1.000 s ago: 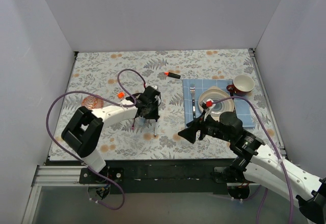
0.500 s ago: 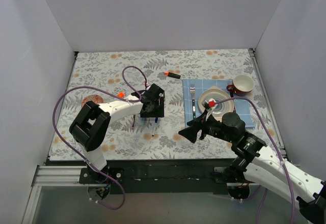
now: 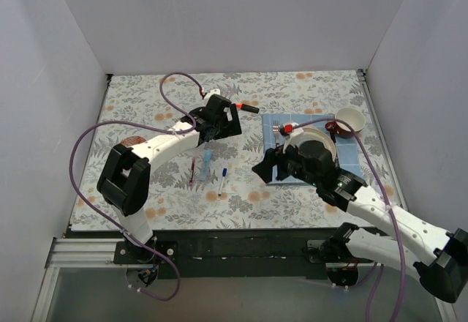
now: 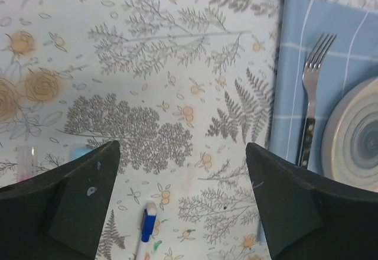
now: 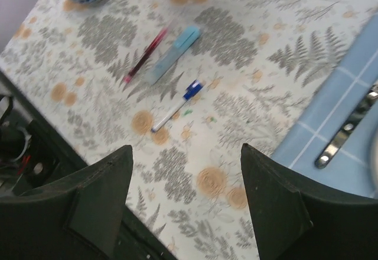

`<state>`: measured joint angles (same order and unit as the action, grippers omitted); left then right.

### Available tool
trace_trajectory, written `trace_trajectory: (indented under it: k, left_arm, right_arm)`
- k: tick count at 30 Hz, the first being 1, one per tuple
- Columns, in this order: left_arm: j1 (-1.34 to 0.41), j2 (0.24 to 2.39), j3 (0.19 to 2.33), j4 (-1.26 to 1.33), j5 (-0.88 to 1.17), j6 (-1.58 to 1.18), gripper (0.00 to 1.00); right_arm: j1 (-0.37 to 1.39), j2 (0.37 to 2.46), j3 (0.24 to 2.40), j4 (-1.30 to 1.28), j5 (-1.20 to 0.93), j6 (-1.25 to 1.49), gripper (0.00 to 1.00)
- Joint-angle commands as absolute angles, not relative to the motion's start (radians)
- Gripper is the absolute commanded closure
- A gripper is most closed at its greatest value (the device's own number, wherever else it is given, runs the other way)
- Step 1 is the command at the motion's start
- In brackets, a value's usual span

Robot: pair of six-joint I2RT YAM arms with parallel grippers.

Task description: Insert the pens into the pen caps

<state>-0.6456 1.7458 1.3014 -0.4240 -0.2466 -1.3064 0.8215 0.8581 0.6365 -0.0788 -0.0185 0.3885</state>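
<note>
Left gripper (image 4: 182, 153): fingers spread, nothing held, left of the placemat (image 4: 292, 65). Right gripper (image 5: 186, 159): fingers spread, empty, off its near-left corner. Maroon pen (image 5: 143, 55), light-blue marker (image 5: 171, 54) and white pen (image 5: 175, 105) lie left of the placemat. Black marker (image 3: 249, 108) lies beyond its far-left corner.

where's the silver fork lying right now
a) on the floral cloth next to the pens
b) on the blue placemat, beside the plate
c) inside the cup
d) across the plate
b: in the left wrist view the fork lies flat on the blue placemat, just to the left of the plate in that view, not on it.
</note>
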Motion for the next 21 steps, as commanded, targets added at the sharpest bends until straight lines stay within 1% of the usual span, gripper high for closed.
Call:
trace_trajectory:
  k: [1, 4, 5, 6, 7, 10, 13, 14, 15, 17, 18, 21]
  left_arm:
    - [-0.611, 1.694, 1.297, -0.367, -0.310, -1.338, 0.12]
    - [-0.586, 1.612, 1.180, -0.282, -0.310, -1.327, 0.12]
    - [-0.578, 1.592, 1.160, -0.281, -0.307, -1.315, 0.12]
    - [-0.568, 1.559, 1.137, -0.281, -0.305, -1.304, 0.12]
    - [-0.568, 1.539, 1.117, -0.275, -0.307, -1.293, 0.12]
    - [-0.566, 1.476, 1.052, -0.275, -0.302, -1.197, 0.12]
    - [-0.566, 1.431, 1.032, -0.317, -0.292, -1.140, 0.08]
    - [-0.566, 1.421, 1.034, -0.325, -0.272, -1.128, 0.06]
    - [-0.568, 1.408, 1.031, -0.330, -0.256, -1.105, 0.02]
    - [-0.568, 1.367, 1.020, -0.339, -0.212, -1.086, 0.02]
    - [-0.566, 1.352, 1.003, -0.337, -0.203, -1.066, 0.02]
    - [-0.568, 1.293, 0.973, -0.331, -0.192, -1.037, 0.02]
  right_arm:
    - [0.693, 1.069, 0.868, -0.077, 0.097, 0.311, 0.20]
    - [0.577, 1.242, 1.004, -0.066, 0.006, 0.293, 0.21]
    - [0.552, 1.284, 1.035, -0.058, 0.008, 0.291, 0.21]
    - [0.531, 1.361, 1.069, -0.036, -0.056, 0.287, 0.21]
    - [0.493, 1.400, 1.122, -0.023, -0.072, 0.281, 0.21]
    - [0.436, 1.554, 1.231, 0.044, -0.123, 0.282, 0.22]
    - [0.408, 1.702, 1.302, 0.119, -0.173, 0.275, 0.22]
    - [0.403, 1.780, 1.357, 0.129, -0.190, 0.259, 0.22]
    - [0.400, 1.820, 1.396, 0.129, -0.207, 0.252, 0.22]
    - [0.388, 1.902, 1.509, 0.104, -0.210, 0.244, 0.22]
    - [0.379, 1.977, 1.541, 0.098, -0.213, 0.244, 0.22]
    - [0.365, 2.102, 1.645, 0.103, -0.253, 0.261, 0.22]
